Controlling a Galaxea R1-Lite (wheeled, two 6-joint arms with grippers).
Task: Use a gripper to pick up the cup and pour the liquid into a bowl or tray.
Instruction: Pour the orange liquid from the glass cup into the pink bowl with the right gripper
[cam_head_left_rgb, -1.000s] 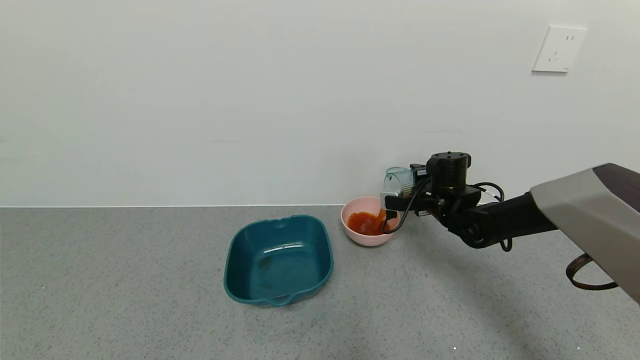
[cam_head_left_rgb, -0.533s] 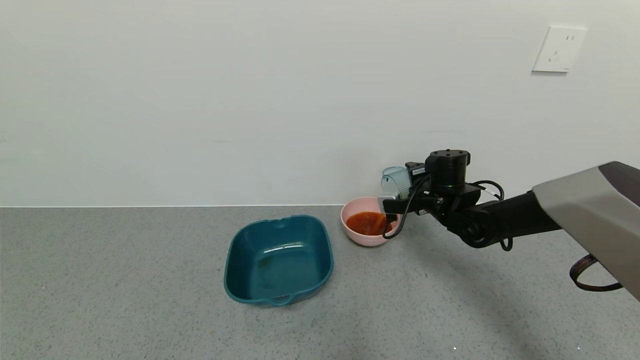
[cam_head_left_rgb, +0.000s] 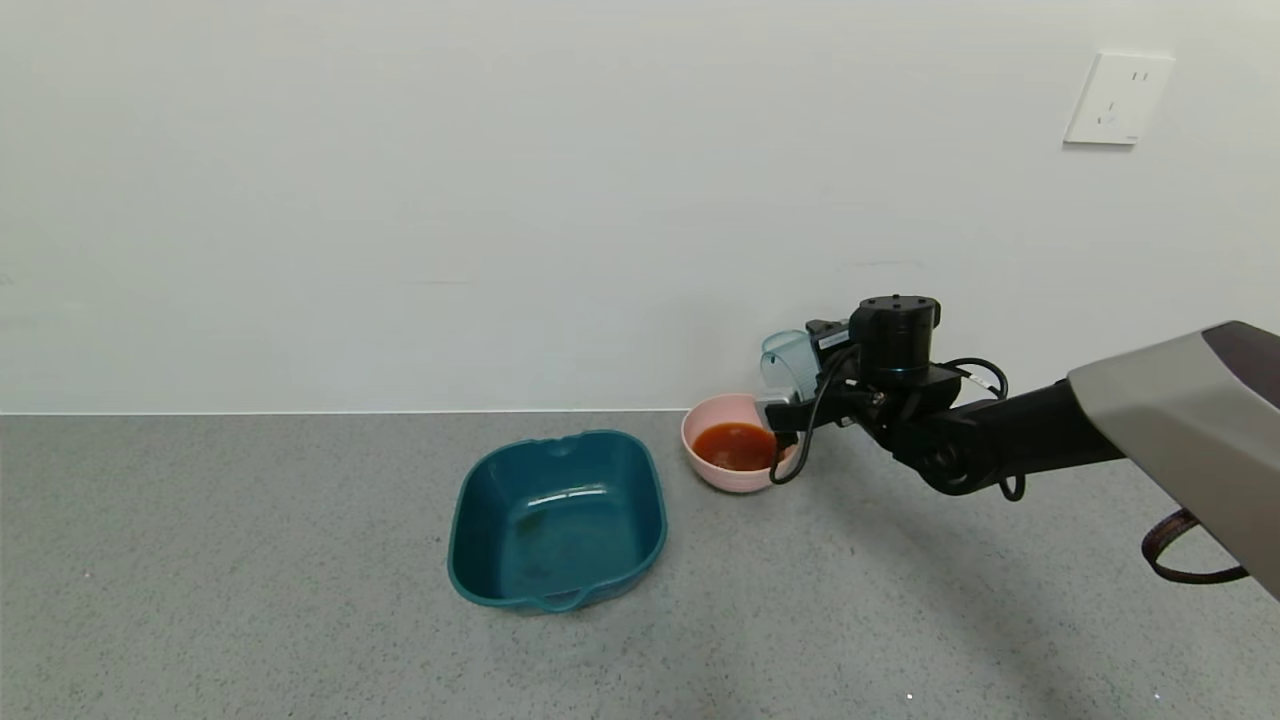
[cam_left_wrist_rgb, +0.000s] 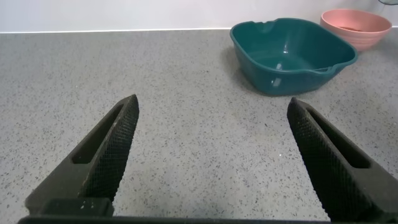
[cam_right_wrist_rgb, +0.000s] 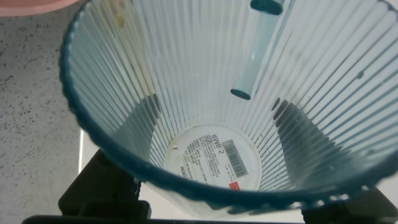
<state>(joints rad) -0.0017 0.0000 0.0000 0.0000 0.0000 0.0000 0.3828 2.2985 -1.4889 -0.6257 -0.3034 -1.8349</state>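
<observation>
While the red liquid lies in the bowl, the scene is set out as follows
Right gripper (cam_head_left_rgb: 795, 395): clamped on the cup, held above the bowl's right rim, near the wall
Cup (cam_head_left_rgb: 786, 357): tilted, mouth turned down and to the left; its ribbed inside (cam_right_wrist_rgb: 217, 112) is seen with no liquid in it, a label showing through its base
Liquid (cam_head_left_rgb: 735, 445): pooled in the bowl
Bowl (cam_head_left_rgb: 712, 418): pink, set on the grey table (cam_head_left_rgb: 250, 560), just right of the teal tray (cam_head_left_rgb: 556, 518)
Left gripper (cam_left_wrist_rgb: 214, 162): fingers spread wide, nothing held, well above the table, well apart from the tray (cam_left_wrist_rgb: 292, 53)

The tray (cam_head_left_rgb: 557, 520) sits left of the bowl (cam_head_left_rgb: 735, 482), nearer the robot.
</observation>
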